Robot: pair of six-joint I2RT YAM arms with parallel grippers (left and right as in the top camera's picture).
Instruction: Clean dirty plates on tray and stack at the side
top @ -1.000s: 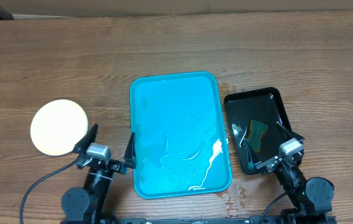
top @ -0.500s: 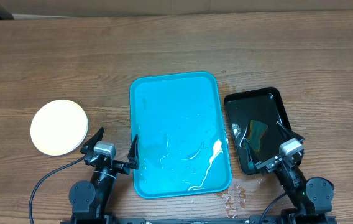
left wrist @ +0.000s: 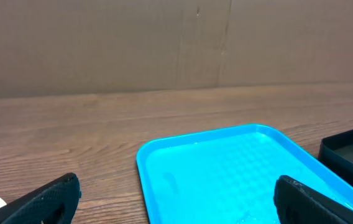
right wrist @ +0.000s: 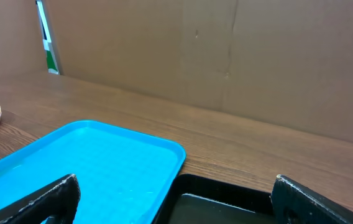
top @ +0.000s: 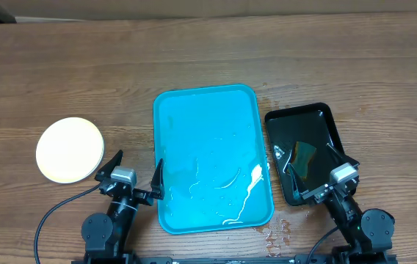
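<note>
Your tray [top: 194, 125] lies on the bench [top: 341, 59], long axis pointing away from the arms; left end effector [top: 133, 172] and right end effector [top: 310, 156] spread wide.

Left gripper [top: 138, 160] sits lower left of the overhead frame, right gripper [top: 307, 154] lower right; both jaws spread wide, empty

Glossy black tray [top: 296, 111] sits on wooden table [top: 194, 59]

Plates [top: 70, 149] L of wet tray [top: 201, 125], black tray [top: 315, 123] on R.
</note>
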